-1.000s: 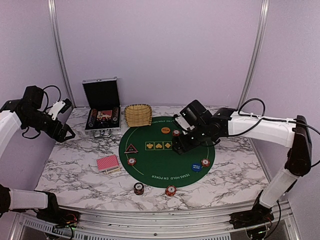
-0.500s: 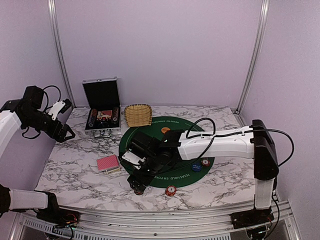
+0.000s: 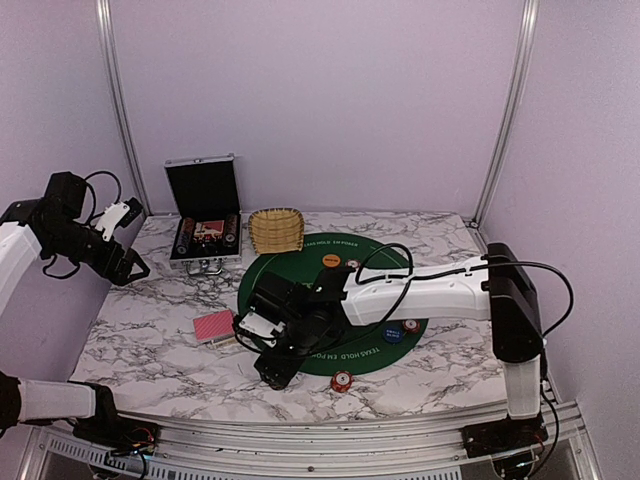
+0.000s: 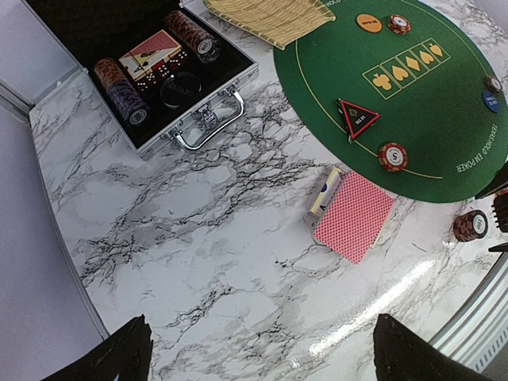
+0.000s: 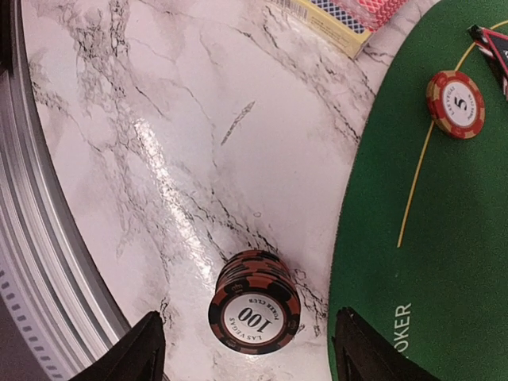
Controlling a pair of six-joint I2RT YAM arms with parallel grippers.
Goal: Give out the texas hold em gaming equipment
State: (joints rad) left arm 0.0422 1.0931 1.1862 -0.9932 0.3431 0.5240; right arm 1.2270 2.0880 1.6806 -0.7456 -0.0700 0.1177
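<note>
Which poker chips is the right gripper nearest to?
The dark stack marked 100, on bare marble just off the green mat, framed by the right gripper. The 5 chip lies on the mat, farther off.

Card deck (image 5: 337,20) and triangular marker (image 5: 494,48) cut off at the view's edges

Robot lab booth — lilac walls (image 3: 320,100), aluminium frame (image 3: 510,110)

White tabletop (image 4: 198,238) veined grey; green poker mat (image 4: 444,103) with yellow suit marks; pinkish-red cross-hatched card deck (image 4: 355,216); brown-and-red chip stack (image 5: 254,311).
</note>
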